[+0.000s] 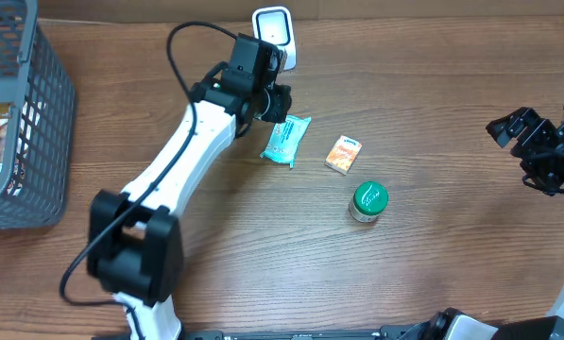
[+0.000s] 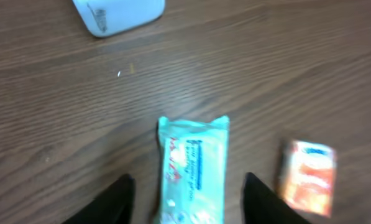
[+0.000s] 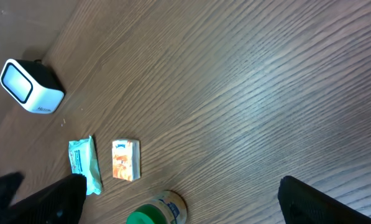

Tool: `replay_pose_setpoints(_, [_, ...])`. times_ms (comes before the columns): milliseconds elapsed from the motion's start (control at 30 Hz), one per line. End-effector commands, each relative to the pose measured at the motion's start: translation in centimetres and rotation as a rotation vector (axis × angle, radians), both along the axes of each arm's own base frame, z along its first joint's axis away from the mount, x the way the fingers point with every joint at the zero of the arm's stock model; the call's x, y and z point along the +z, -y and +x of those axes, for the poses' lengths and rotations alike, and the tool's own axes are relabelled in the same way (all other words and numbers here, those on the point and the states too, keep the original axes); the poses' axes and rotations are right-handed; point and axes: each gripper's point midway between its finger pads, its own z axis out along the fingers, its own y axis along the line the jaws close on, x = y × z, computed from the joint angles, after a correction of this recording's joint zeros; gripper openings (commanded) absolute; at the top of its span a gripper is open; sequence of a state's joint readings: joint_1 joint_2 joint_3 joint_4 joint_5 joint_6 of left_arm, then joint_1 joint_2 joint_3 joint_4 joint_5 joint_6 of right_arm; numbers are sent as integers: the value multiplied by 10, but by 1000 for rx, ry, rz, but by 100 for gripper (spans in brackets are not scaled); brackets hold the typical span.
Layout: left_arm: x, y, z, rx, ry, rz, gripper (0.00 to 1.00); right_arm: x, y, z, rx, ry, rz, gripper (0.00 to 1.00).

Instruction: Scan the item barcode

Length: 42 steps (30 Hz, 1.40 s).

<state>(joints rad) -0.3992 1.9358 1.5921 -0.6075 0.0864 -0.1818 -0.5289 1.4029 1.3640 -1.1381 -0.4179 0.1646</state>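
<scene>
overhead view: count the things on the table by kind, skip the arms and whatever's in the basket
scanner: 1
teal packet: 1
orange box: 1
green-lidded jar: 1
grey basket: 1
total: 5

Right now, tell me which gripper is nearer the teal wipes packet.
Left. The left gripper hangs directly over the teal wipes packet, its fingers well above it. The right gripper sits far away, beyond the orange box and green-lidded jar.

matt wood-grain table [image 1: 433, 274], glossy plastic packet [image 2: 192, 168], smooth white plastic scanner [image 1: 274, 33]
</scene>
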Motion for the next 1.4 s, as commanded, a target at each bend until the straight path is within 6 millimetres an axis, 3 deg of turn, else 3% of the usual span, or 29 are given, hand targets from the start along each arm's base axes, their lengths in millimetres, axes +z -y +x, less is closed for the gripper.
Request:
replay_pose_setpoints(0, [-63, -3, 11, 23, -64, 77, 42, 7, 3, 3, -9, 20, -7, 100])
replay_pose_setpoints(167, [-112, 13, 6, -21, -151, 40, 38, 7, 3, 3, -9, 20, -7, 100])
replay_pose_setpoints(267, [-126, 26, -9, -67, -220, 0, 38, 7, 3, 3, -9, 19, -7, 100])
replay_pose_setpoints(633, [-130, 84, -89, -212, -471, -102, 39, 7, 3, 3, -9, 19, -7, 100])
replay_pose_setpoints(733, [-129, 97, -104, -233, -489, -94, 40, 7, 3, 3, -9, 20, -7, 100])
replay_pose_setpoints(833, [-119, 103, -102, -226, -456, -81, 42, 7, 3, 3, -9, 20, -7, 100])
replay_pose_setpoints(967, [-69, 102, -80, -200, -340, -108, 42, 7, 3, 3, -9, 20, -7, 100])
replay_pose_setpoints(1067, [-14, 82, -56, -140, -210, -101, 43, 7, 3, 3, -9, 20, -7, 100])
replay_pose_setpoints(1133, [28, 60, -39, -95, -99, -74, 50, 7, 3, 3, -9, 20, -7, 100])
replay_pose_setpoints(1200, [74, 29, -22, -42, 27, -31, 56, 7, 3, 3, -9, 20, -7, 100])
replay_pose_setpoints(1267, [123, -15, -6, 46, 165, 42, 76, 7, 3, 3, -9, 20, -7, 100])
replay_pose_setpoints(1300, [154, -52, 2, 123, 254, 113, 87, 7, 3, 3, -9, 20, -7, 100])
replay_pose_setpoints(1367, [192, -110, 8, 264, 358, 212, 100, 7, 3, 3, -9, 20, -7, 100])
